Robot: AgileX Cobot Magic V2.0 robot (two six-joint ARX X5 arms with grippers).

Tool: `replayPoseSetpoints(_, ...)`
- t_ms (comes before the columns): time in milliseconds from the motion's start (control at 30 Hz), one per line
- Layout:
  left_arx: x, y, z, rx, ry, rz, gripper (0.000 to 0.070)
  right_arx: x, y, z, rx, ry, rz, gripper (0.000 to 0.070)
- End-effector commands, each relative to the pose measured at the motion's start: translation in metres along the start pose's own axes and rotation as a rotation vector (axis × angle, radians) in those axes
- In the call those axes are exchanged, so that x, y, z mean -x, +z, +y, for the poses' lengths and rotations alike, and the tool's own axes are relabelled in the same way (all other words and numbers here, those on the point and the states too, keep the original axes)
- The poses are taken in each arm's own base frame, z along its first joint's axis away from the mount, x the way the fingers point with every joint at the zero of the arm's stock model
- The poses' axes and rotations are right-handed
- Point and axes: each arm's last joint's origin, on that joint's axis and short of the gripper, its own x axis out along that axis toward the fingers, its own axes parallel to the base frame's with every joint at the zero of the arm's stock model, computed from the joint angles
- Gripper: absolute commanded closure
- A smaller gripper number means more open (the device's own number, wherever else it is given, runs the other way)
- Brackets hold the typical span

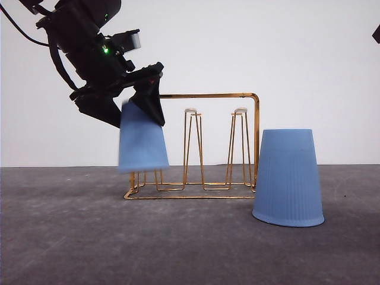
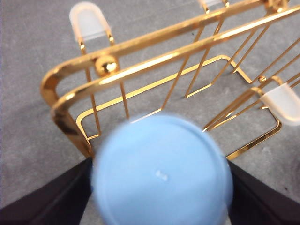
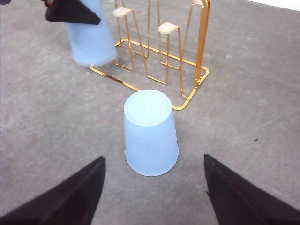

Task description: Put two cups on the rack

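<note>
My left gripper [image 1: 145, 98]: black, in the upper left of the front view, jaws closed on the flat bottom end of one light blue ribbed plastic tumbler [image 1: 142, 139], held upside down.
Held cup, position: at the left end of the gold wire cup rack [image 1: 205, 148], its open mouth hanging above the rack's base wire; blurred, so I judge it is moving. I cannot tell whether a prong is already inside it.
Left wrist view: the cup's round base [image 2: 161, 180] sits low in the frame between my dark fingers [image 2: 42, 201], with the rack's arched frame and white-tipped prongs behind it.
My right gripper [image 3: 152, 197]: jaws spread wide, holding nothing, at the bottom of the right wrist view.
Second cup [image 1: 289, 178]: an identical blue tumbler, upside down on the grey table [image 1: 71, 237], lower right of the front view, just beside the rack's right end.
Progress: no cup is seated yet, as far as I can see. The first looks close to placing; the second is untouched.
</note>
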Motion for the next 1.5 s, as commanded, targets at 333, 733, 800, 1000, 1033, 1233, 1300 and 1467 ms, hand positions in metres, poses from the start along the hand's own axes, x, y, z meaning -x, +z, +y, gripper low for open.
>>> replayPoseSetpoints(333,0.063,0.045,-0.006,0.062,-0.181,0.245,0.0256,0.000,0.002,0.001,0.010,0.008,-0.007,0.0279)
replayPoseSetpoints(733,0.128,0.002,-0.001,0.100,-0.128,0.176,0.0355,-0.018,0.006,-0.006,-0.030,0.048,0.037,0.0278)
replayPoseSetpoints(800,0.137,-0.015,0.000,0.124,-0.095,0.113,0.0355,-0.025,0.008,-0.008,-0.033,0.055,0.042,0.0277)
replayPoseSetpoints(1000,0.156,-0.068,0.000,0.263,0.005,-0.021,0.0352,-0.055,0.013,-0.014,-0.030,0.081,0.068,0.0201)
replayPoseSetpoints(1033,0.158,-0.076,0.000,0.283,0.016,-0.029,0.0352,-0.061,0.014,-0.015,-0.030,0.087,0.075,0.0183)
replayPoseSetpoints(1233,0.166,-0.099,-0.002,0.318,0.034,-0.017,0.0348,-0.103,0.012,-0.020,-0.020,0.126,0.111,0.0130)
replayPoseSetpoints(1300,0.167,-0.100,-0.002,0.319,0.034,-0.015,0.0348,-0.117,0.011,-0.021,-0.016,0.137,0.116,0.0122)
replayPoseSetpoints(1467,0.166,-0.100,-0.002,0.319,0.033,-0.015,0.0348,-0.149,0.002,-0.025,-0.034,0.148,0.142,0.0120)
